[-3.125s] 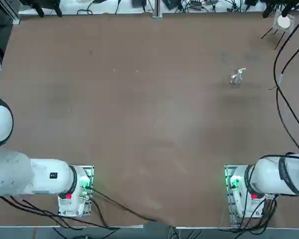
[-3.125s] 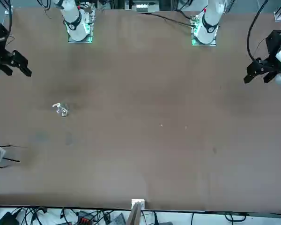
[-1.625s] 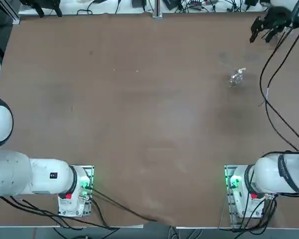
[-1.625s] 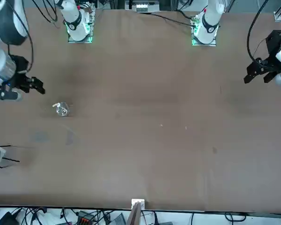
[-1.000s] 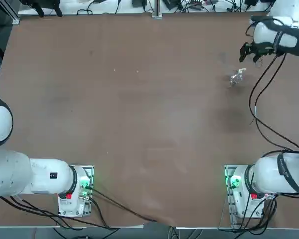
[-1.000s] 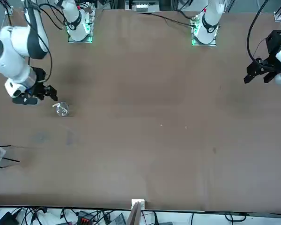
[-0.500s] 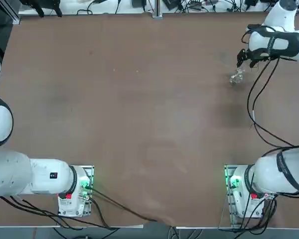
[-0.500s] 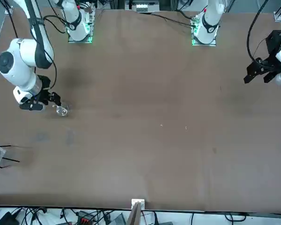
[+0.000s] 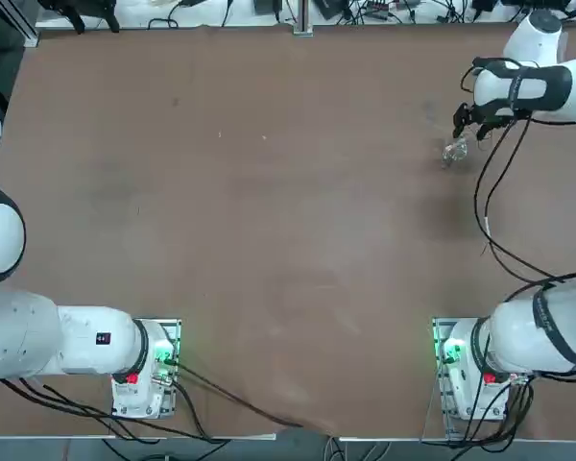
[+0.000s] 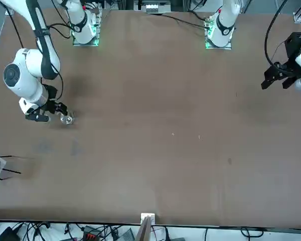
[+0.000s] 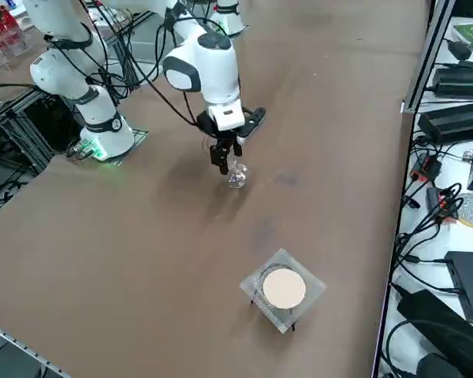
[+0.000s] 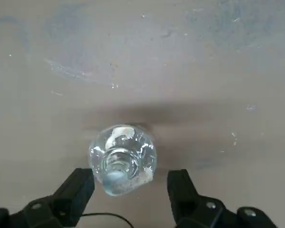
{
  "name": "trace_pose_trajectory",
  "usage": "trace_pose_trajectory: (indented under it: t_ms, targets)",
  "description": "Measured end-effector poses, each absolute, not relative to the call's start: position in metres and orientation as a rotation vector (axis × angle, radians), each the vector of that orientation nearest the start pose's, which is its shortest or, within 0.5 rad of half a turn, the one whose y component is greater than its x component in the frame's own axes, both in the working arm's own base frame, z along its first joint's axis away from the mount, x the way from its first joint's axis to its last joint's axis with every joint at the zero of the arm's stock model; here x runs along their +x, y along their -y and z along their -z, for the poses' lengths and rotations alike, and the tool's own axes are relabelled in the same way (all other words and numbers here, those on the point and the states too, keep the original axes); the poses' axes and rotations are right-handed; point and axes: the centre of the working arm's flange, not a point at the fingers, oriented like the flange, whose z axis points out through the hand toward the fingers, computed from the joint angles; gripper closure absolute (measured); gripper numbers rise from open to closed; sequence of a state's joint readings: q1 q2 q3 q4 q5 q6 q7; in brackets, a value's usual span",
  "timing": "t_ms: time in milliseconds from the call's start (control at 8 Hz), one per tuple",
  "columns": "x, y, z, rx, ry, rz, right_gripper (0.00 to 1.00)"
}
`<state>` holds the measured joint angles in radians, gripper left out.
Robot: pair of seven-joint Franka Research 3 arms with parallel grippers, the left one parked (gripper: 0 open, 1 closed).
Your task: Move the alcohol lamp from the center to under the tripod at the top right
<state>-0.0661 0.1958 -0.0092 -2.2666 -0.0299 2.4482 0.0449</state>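
Straddling alcohol lamp (image 12: 122, 159): open pincer (image 12: 129, 187)

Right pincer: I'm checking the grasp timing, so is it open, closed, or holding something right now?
Right pincer: open, its fingers on either side of the alcohol lamp, not yet clamped on it.

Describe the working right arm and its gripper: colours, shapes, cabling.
The right arm is glossy white with rounded joint housings and dark bands; black cables loop along it. Its base glows green. The right gripper has two black angular fingers.
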Motion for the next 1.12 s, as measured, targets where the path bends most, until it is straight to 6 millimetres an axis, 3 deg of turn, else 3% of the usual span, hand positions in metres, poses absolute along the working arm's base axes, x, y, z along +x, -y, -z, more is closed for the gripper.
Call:
trace_pose_trajectory:
  t_ms: [375, 875, 1125]
  targets:
    - [0.533, 0.039, -0.264, -3.158, -0.152, -0.032, 0.09]
    - [0.532, 0.036, -0.257, -3.157, -0.146, -0.048, 0.23]
    - [0.532, 0.035, -0.256, -3.156, -0.143, -0.053, 0.35]
